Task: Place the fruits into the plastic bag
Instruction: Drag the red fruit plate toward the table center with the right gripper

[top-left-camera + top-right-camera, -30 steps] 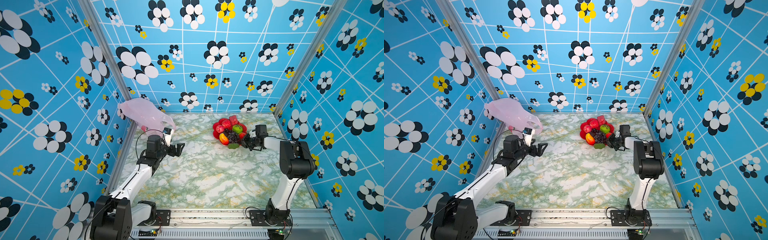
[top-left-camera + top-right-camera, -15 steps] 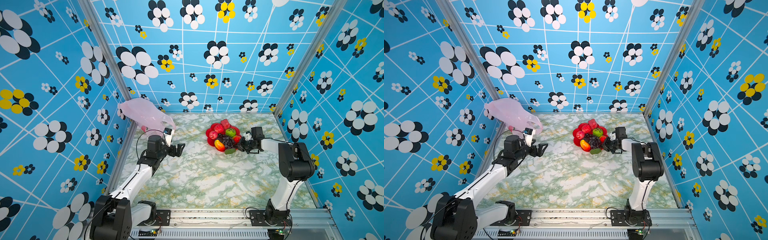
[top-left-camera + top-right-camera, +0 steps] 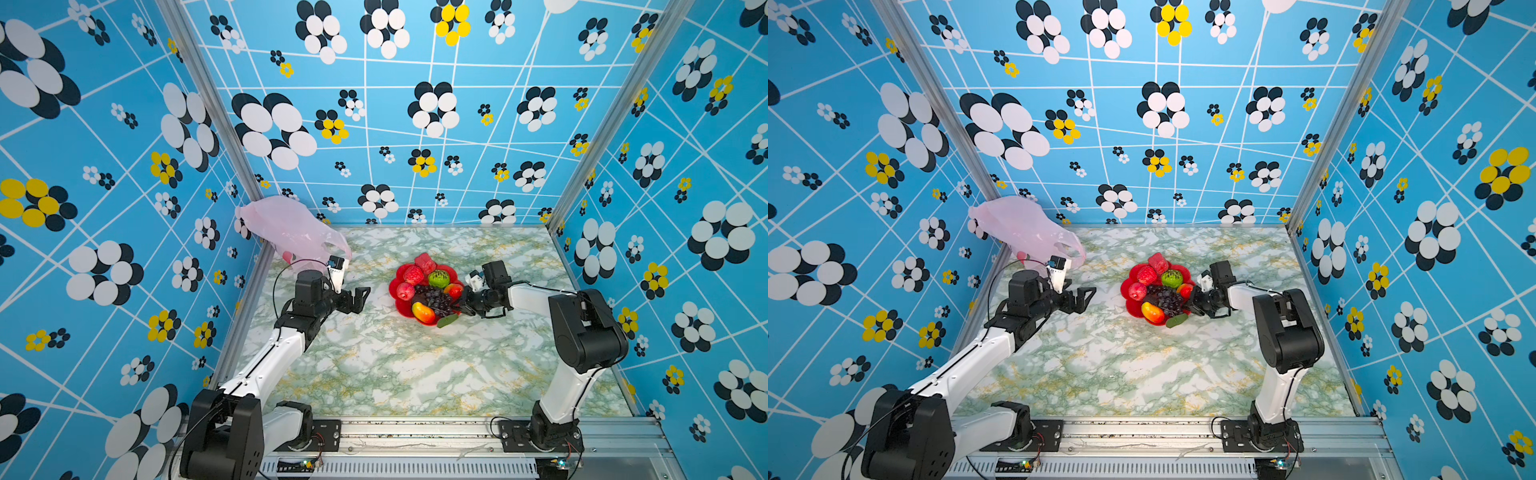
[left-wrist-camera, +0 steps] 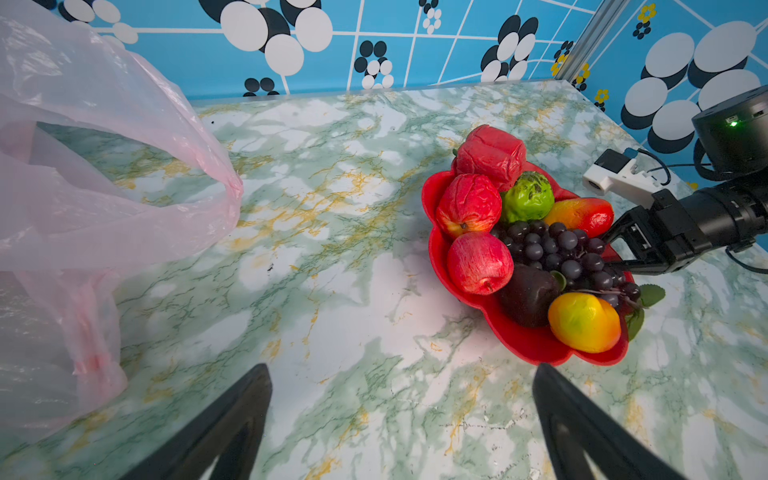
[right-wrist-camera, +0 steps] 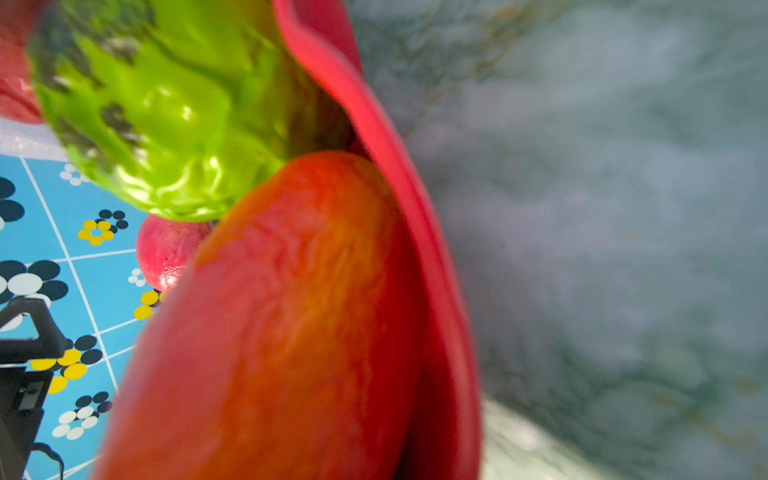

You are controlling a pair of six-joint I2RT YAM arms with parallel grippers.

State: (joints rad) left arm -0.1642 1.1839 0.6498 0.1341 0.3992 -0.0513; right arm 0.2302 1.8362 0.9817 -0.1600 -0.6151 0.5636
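As apples number three, mangoes two.

Right wrist view: the mango is overrunning the frame and the table is blurring (veins smearing). The tips of my right gripper are disappearing at the rim of the plate.

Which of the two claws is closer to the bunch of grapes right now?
Right. The right claw grips the rim of the red plate beside the grape bunch; the left claw is open over the tabletop, apart from the plate's opposite side.
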